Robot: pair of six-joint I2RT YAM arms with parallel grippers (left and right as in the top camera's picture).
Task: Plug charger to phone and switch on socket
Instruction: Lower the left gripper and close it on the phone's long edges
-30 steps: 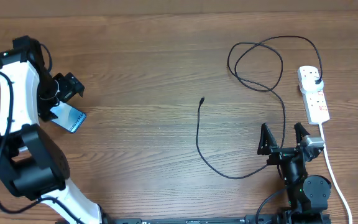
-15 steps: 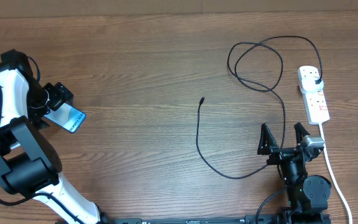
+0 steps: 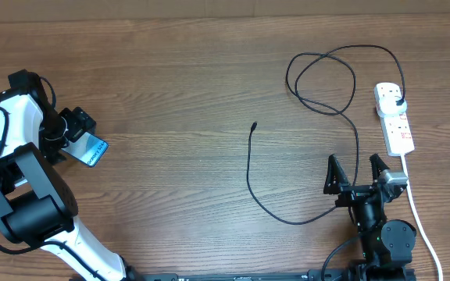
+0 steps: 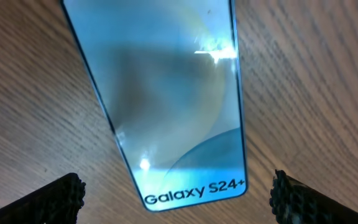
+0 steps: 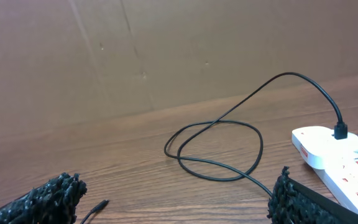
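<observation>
The phone lies flat at the far left of the table, its light-blue screen lit, reading "Galaxy S24+" in the left wrist view. My left gripper is open just above the phone's upper end, one finger on each side and apart from it. The charger cable loops across the right half; its connector tip lies loose mid-table and its black plug sits in the white socket strip. My right gripper is open and empty near the front, left of the strip's cord; the tip also shows in the right wrist view.
The socket's thick white cord runs down the right edge to the front. A cardboard wall stands behind the table. Bare wood lies between phone and cable tip.
My left arm has swung down and back toward the phone; the gripper now sits lower, straddling the phone's upper end. The right arm, cable and socket have not moved.
</observation>
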